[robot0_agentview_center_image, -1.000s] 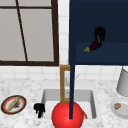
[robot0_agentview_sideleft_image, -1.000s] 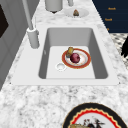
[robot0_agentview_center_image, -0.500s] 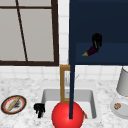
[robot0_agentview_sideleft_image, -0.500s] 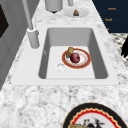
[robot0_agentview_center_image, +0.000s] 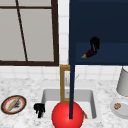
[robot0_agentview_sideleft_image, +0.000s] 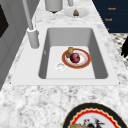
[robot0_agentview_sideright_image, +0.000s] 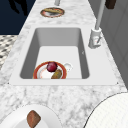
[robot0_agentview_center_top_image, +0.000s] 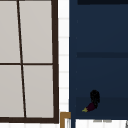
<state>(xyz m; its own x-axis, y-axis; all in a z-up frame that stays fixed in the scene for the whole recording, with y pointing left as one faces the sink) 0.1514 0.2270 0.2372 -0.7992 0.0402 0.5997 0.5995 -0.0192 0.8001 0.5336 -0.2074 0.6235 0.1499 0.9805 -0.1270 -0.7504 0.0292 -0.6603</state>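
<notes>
On my feed, the white sink (robot0_agentview_sideleft_image: 100, 62) holds a red-rimmed plate (robot0_agentview_sideleft_image: 85, 60) carrying a dark red ball (robot0_agentview_sideleft_image: 75, 57) and a brownish piece (robot0_agentview_sideleft_image: 70, 50). A faucet (robot0_agentview_sideleft_image: 32, 35) stands at its back edge. On the marbled surface (robot0_agentview_sideleft_image: 50, 100) I see a patterned plate (robot0_agentview_center_image: 13, 105) left and a grey pot (robot0_agentview_center_image: 123, 82) right.

robot hand (robot0_agentview_center_image: 94, 44) | matte black | human-shaped | no arm

Even, flat, bright rendered light, no glare, faint soft shadows, slight overall blur.
</notes>
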